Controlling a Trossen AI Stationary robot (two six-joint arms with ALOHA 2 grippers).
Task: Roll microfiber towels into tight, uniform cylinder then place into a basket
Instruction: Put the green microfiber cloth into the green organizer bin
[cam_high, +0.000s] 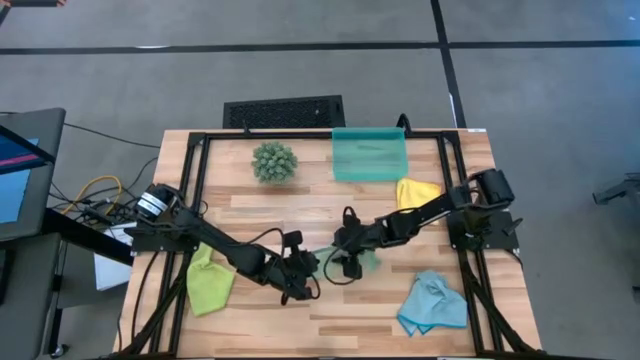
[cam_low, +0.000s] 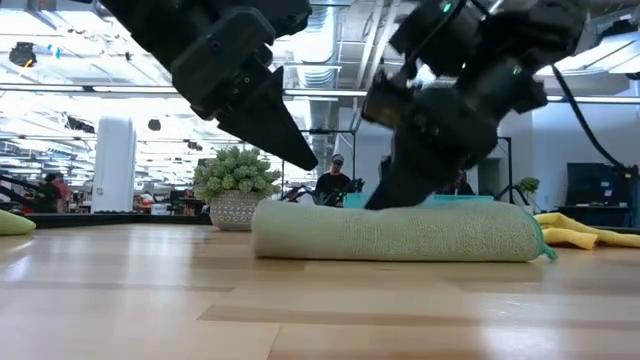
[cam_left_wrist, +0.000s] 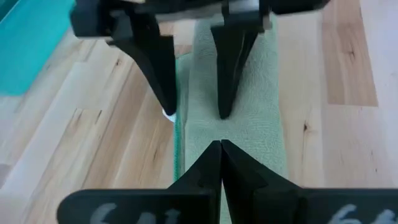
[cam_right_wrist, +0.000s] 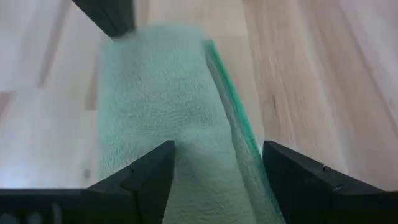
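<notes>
Wooden desk, mid-front: my sage green microfiber towel (cam_low: 395, 232) lies rolled into a cylinder. Right gripper (cam_right_wrist: 217, 165) spread over it, left gripper (cam_left_wrist: 221, 152) pressed together beside. Low view alone shows the roll's full length.

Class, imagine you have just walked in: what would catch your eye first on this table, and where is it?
Both grippers meet at the table's middle over a rolled sage green towel: the right gripper straddles it with open fingers, while the left gripper is shut over its other end. At the far edge sits the teal basket, beside a spiky plant ball.
</notes>
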